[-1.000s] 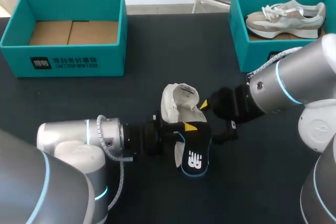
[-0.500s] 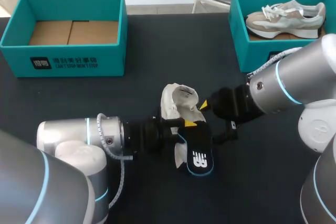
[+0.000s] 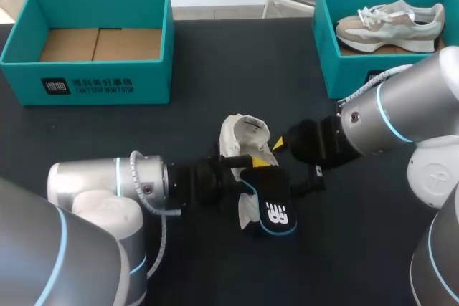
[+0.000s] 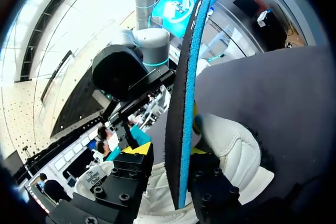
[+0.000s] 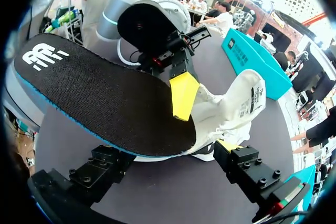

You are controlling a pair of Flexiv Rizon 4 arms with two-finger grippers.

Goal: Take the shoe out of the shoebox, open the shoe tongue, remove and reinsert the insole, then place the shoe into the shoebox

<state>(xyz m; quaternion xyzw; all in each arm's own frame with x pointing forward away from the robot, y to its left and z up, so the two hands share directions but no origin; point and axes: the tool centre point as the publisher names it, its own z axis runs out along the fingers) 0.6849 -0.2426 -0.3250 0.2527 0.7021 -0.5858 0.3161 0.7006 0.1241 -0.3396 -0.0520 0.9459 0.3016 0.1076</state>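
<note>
Table (image 3: 179, 127): dark, fills most of the head view.
L arm (image 3: 107, 188): comes in from lower left, points to the middle.
R arm (image 3: 394, 116): comes in from the right side, points to the middle.
Left box (image 3: 86, 80): teal, upper left of the head view. Brown cardboard floor shows inside.
Right box (image 3: 328, 62): teal, upper right. A grey and white shoe, the 2nd shoe (image 3: 391, 23), lies in it.
Shoe (image 3: 244, 141): white, out on the table in the middle, well apart from both boxes. It sits btw the two claws, with its opening facing up.
Insole (image 3: 269, 202): black w/ a blue edge and a white logo. One end is at the shoe's opening. The rest sticks out toward the lower middle, above the table.
Left claw (image 3: 251, 166): part open around the insole. In the L wrist view the insole (image 4: 184, 103) stands edge-on btw the two yellow tips.
Right claw (image 3: 287, 163): right up against the shoe's right side. In the R wrist view both fingers of the claw show, wide open.
</note>
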